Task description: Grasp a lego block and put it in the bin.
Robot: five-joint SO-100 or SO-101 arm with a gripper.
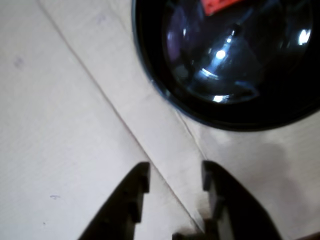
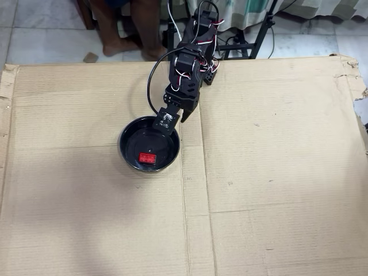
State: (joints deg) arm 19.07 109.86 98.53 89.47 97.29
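Observation:
The red lego block (image 2: 148, 158) lies on the flat bottom of the glossy black bin (image 2: 131, 154), left of the cardboard's middle in the overhead view. The wrist view shows the bin's rim (image 1: 165, 95) at upper right, with a strip of the red lego block (image 1: 220, 5) at the top edge. My gripper (image 1: 176, 177) is open with nothing between its dark fingers, over bare cardboard just outside the bin. Seen from overhead, the gripper (image 2: 170, 118) hangs at the bin's upper right rim.
A large sheet of corrugated cardboard (image 2: 276, 172) covers the work area, with fold seams running across it. The arm's base (image 2: 202, 63) sits at the far edge. A person's legs (image 2: 132, 29) and a stand's legs (image 2: 253, 40) are beyond it.

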